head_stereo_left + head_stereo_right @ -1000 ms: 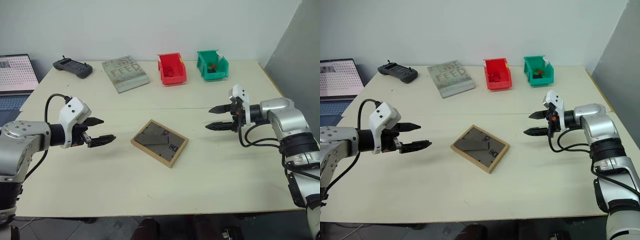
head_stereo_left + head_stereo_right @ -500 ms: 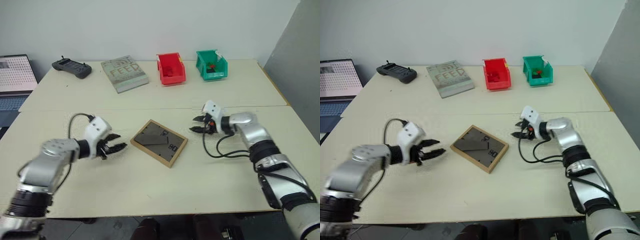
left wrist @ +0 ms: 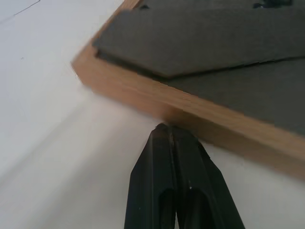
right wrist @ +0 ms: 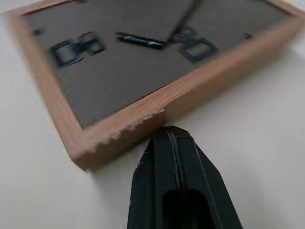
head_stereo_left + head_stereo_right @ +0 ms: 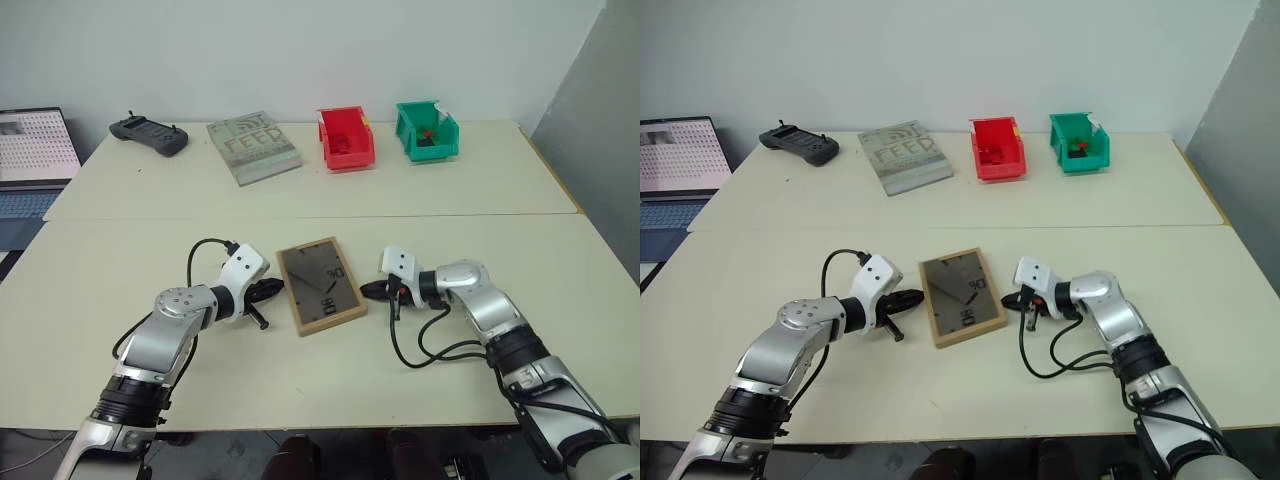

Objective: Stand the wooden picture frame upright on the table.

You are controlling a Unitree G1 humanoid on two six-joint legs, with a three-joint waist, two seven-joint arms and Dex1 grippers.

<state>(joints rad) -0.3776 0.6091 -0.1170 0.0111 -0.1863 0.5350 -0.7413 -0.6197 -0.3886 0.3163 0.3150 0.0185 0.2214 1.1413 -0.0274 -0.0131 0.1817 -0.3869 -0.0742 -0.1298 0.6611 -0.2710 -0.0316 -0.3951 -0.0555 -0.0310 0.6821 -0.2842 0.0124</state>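
The wooden picture frame [image 5: 320,285] lies flat on the table [image 5: 300,380], its dark back panel facing up and its fold-out stand flat. My left gripper [image 5: 274,290] is shut, low on the table, its tip against the frame's left wooden edge [image 3: 200,121]. From the other side my right gripper [image 5: 367,291] is also shut, its tip at the frame's right wooden edge [image 4: 143,117]. Neither gripper has anything between its fingers.
Along the far edge stand a black controller [image 5: 147,134], a grey book lettered "FEED" [image 5: 252,147], a red bin [image 5: 345,138] and a green bin [image 5: 426,130]. A laptop [image 5: 35,150] sits off the table's left end.
Both grippers dropped and came inward to the frame's two sides, going from open to shut. The frame has turned from a diagonal lie to nearly square with the table.
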